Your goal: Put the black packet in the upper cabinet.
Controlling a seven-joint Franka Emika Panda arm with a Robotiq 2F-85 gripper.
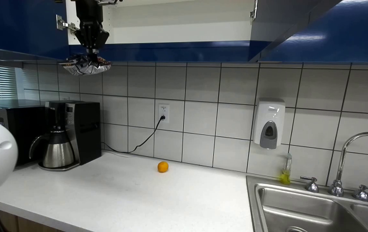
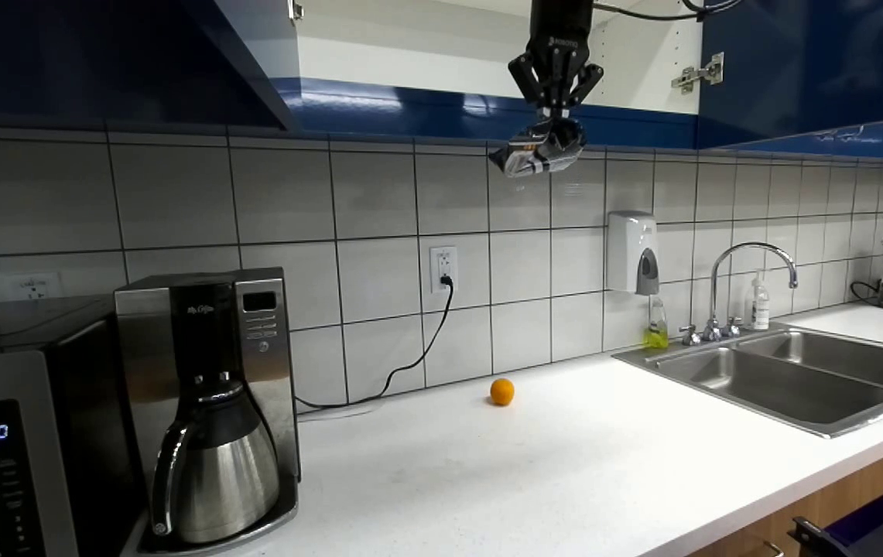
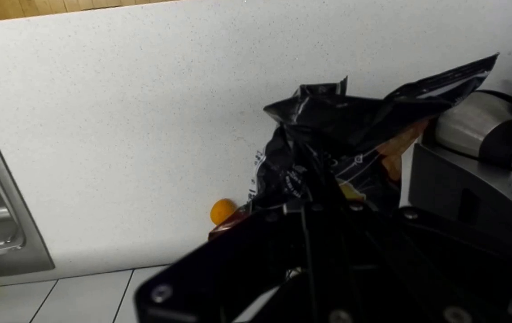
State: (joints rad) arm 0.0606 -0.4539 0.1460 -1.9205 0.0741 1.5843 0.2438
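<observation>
My claw (image 2: 555,114), clenched on a crumpled black packet (image 2: 538,151), hangs in front of the open upper cabinet (image 1: 177,51), high above the white table (image 1: 132,193). The packet dangles in midair beneath the fingertips, showing mostly lower than the cabinet's blue front edge in both exterior views; a lift, a reach inward and a release appear to be what remains.

Glossy and creased, the wrapping looks light, soft and slick, apt to slide under a weak pinch and crush under a hard one. What it contains, I cannot tell. My grip sits on a gathered fold near its middle, loose flaps spreading to either side in the wrist view. That seems a sound place to hold, though a drooping flap could catch on the cabinet's edge on the way in.

Blue doors (image 2: 812,70) stand swung open at both ends of the cabinet, their metal hinges (image 1: 62,23) exposed; I would aim well between them. A black cable (image 2: 646,14) trails beside my claw and might snag.

Below, a small orange ball (image 1: 163,167) rests on the table between the coffee maker (image 2: 207,344) and the sink (image 1: 255,206), a soap dispenser (image 1: 270,124) mounted on the tiled wall. None looks likely to hinder the lift.
</observation>
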